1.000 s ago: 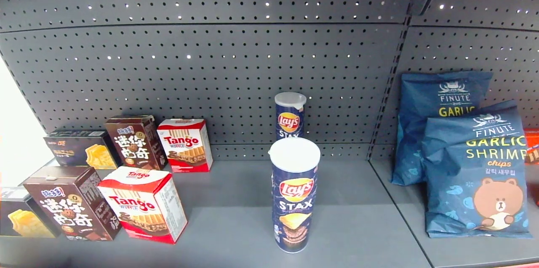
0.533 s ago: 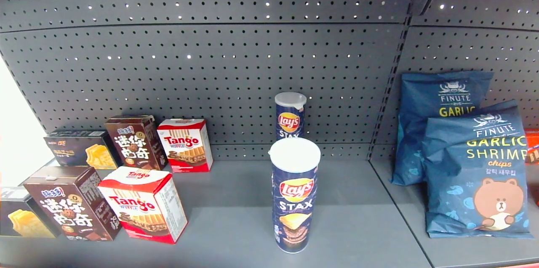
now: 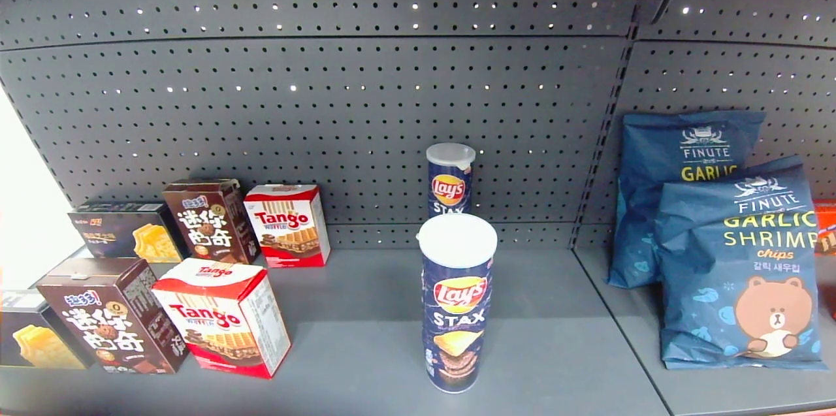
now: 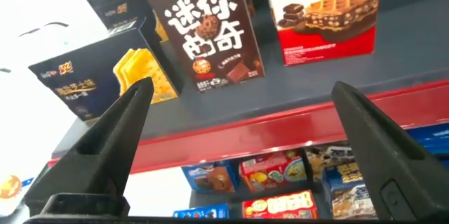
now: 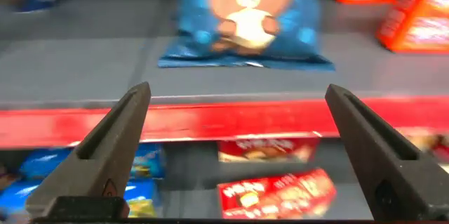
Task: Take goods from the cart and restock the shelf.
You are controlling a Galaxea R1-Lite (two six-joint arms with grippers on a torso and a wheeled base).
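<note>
Grey shelf across lower frame, front chip can upright at centre | nothing shifted over the last second | left pincer and right pincer both wide, empty | I judge the next pickup pending

Left claw, right claw: dark, tapered
</note>
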